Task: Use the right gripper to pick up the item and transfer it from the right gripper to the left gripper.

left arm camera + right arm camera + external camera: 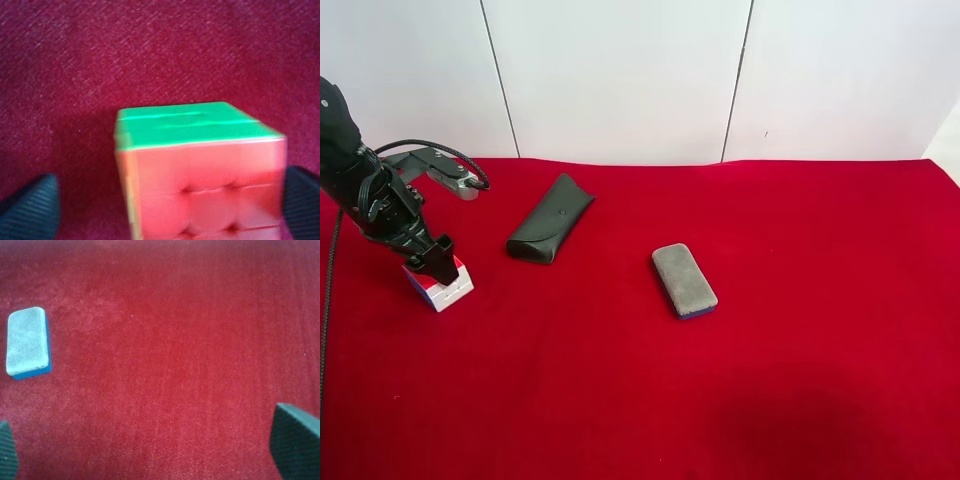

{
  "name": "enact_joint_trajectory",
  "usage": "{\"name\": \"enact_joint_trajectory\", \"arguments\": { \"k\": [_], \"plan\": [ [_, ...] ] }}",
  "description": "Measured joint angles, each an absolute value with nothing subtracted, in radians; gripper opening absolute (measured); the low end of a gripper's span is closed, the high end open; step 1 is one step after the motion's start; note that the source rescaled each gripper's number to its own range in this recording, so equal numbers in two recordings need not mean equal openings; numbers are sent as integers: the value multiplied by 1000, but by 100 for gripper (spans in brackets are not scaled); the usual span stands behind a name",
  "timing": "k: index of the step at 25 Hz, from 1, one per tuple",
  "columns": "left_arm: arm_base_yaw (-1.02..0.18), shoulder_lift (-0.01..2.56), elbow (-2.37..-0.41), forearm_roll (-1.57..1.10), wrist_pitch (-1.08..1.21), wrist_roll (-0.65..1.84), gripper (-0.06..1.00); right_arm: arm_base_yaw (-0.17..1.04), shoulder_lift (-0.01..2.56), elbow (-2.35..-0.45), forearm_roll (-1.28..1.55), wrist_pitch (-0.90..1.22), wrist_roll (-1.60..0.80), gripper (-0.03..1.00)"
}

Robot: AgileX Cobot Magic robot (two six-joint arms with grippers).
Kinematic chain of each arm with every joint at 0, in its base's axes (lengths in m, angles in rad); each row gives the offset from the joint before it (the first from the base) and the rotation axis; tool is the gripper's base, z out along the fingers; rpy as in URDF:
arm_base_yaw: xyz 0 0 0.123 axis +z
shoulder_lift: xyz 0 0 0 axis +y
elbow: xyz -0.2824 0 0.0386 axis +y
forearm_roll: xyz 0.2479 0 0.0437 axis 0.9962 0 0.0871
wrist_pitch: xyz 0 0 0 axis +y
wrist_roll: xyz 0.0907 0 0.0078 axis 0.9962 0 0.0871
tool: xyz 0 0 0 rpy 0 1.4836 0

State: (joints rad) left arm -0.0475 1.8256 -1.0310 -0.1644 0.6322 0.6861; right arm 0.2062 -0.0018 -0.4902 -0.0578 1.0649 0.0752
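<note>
Left claw (165, 210) straddles, jaws wide, the puzzle cube (200, 170), green and orange-red faces showing.

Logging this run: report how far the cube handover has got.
Done: nothing the views confirm. In hand: the left hand straddles the cube on the red cloth, with a gap beside one finger. The right hand is open and empty, high above the table. Left: right-hand pickup and handover, unless already made.

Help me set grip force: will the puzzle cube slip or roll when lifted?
Probably rigid: the puzzle cube shows hard, smooth-looking tiles, so it may slip if squeezed lightly. Its flat faces make rolling unlikely.
</note>
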Motion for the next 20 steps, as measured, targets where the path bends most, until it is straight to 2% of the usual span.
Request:
{"name": "enact_joint_trajectory", "arguments": {
  "k": [3, 9, 20],
  "plan": [
    [-47, 1826, -1031, -164, 628, 684, 98, 206, -2, -490, -58, 1065, 75, 100],
    [-47, 1736, -1031, -164, 637, 637, 100, 206, -2, -490, -58, 1065, 75, 100],
    [-47, 1184, -1031, -164, 864, 333, 100, 206, -2, -490, -58, 1065, 75, 100]
  ]
}}
